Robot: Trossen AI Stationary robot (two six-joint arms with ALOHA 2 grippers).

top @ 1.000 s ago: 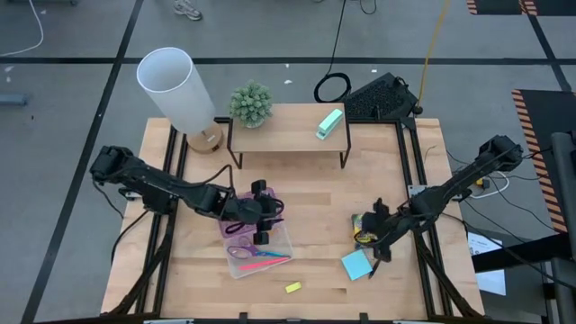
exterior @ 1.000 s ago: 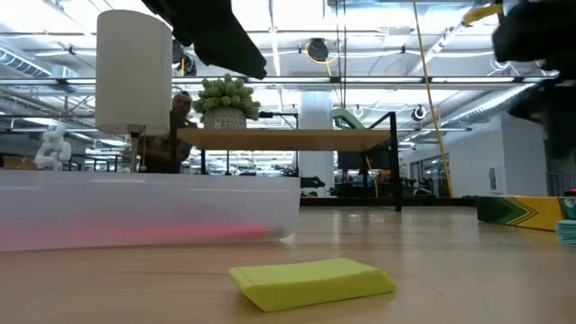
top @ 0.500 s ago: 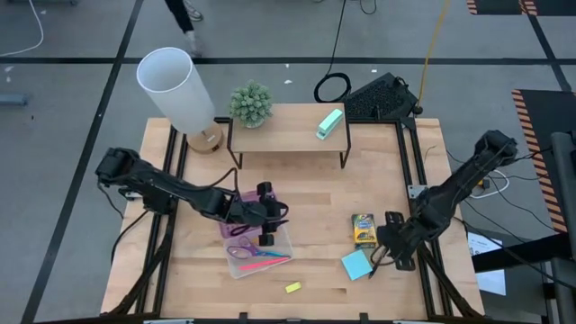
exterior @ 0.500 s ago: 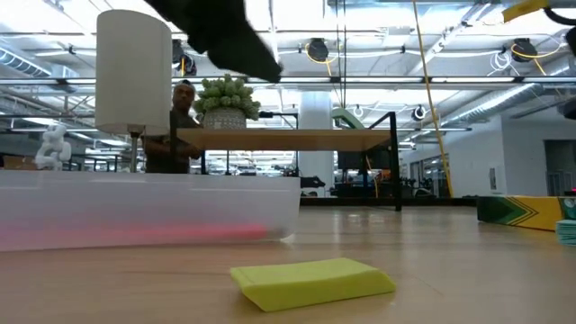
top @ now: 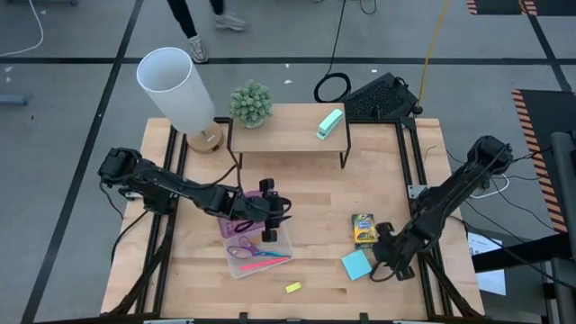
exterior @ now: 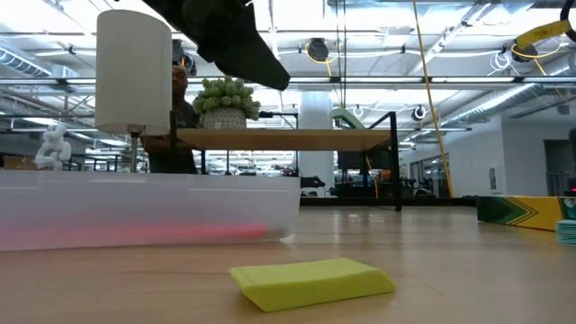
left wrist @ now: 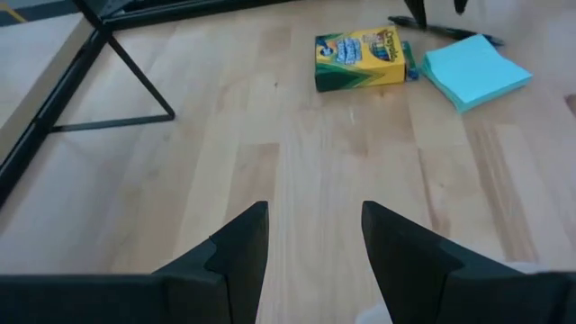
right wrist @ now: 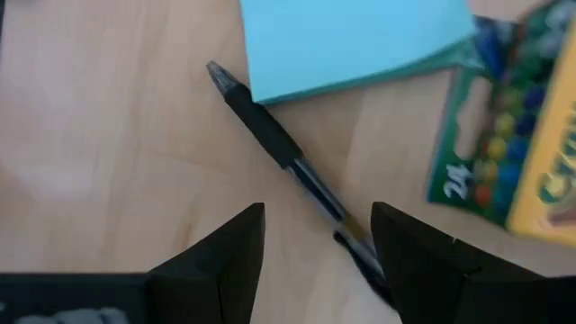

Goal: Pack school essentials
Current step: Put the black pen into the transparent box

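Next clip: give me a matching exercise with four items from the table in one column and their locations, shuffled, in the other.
Items:
1. scissors
2. pen
3. eraser
4. crayon box

Places:
A. loose on the table near its front edge
B. inside the clear case
C. between the open right gripper's fingers
D. just behind the sticky-note pad

Pairs: 1-B, 2-C, 3-A, 4-D

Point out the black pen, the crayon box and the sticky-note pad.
black pen (right wrist: 286, 155): right wrist view, mid barrel.
crayon box (left wrist: 359, 58): left wrist view, front face.
sticky-note pad (top: 356, 265): high view, top sheet centre.
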